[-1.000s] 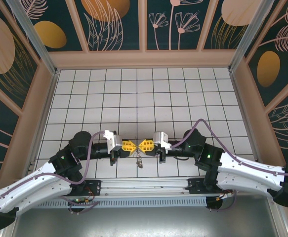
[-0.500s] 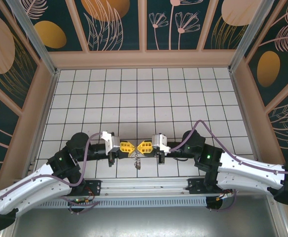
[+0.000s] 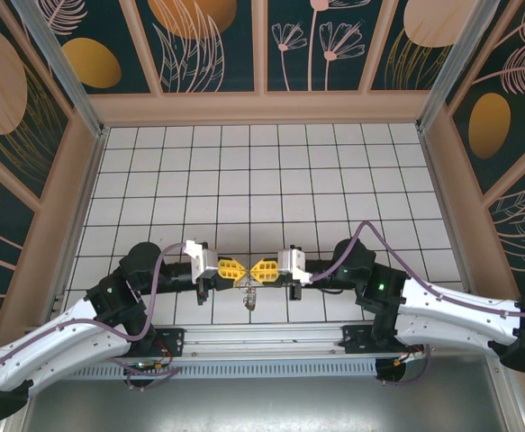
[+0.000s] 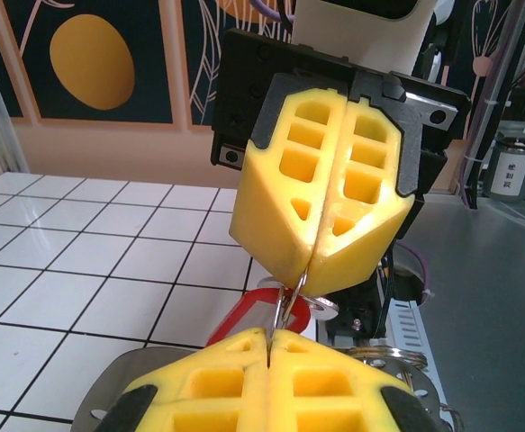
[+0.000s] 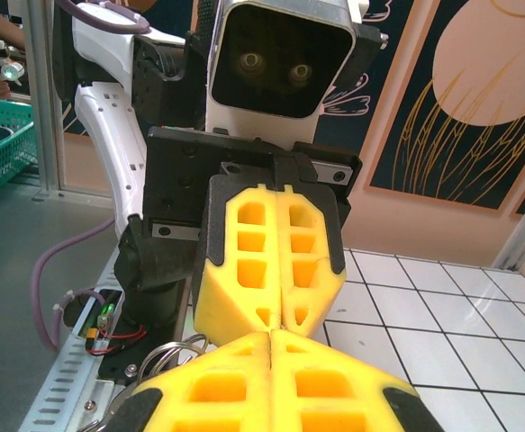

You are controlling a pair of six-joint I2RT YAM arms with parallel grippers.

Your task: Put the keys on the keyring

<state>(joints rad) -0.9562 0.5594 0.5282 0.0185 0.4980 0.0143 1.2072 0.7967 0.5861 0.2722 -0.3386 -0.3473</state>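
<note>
My left gripper (image 3: 241, 270) and right gripper (image 3: 258, 269) meet tip to tip above the near tiles. In the left wrist view the thin grey wire of the keyring (image 4: 295, 295) runs between the two. It enters the seam of my left gripper (image 4: 269, 333) below and of the right gripper (image 4: 309, 274) above, and both are shut on it. A red key (image 4: 232, 322) hangs just behind the wire. I cannot tell whether it is threaded on. A small bunch (image 3: 251, 297) dangles under the tips. In the right wrist view the right gripper (image 5: 271, 333) faces the left gripper (image 5: 278, 317).
Small silver loops (image 4: 384, 355) hang beside the left fingers, and silver loops (image 5: 163, 355) sit left of the right fingers. The metal rail (image 3: 262, 340) carrying the arm bases lies just under the grippers. White tiled floor (image 3: 262, 171) stretches to the patterned walls.
Both grippers, still tip to tip and shut, have hardly moved, and the dangling bunch still hangs under them.
</note>
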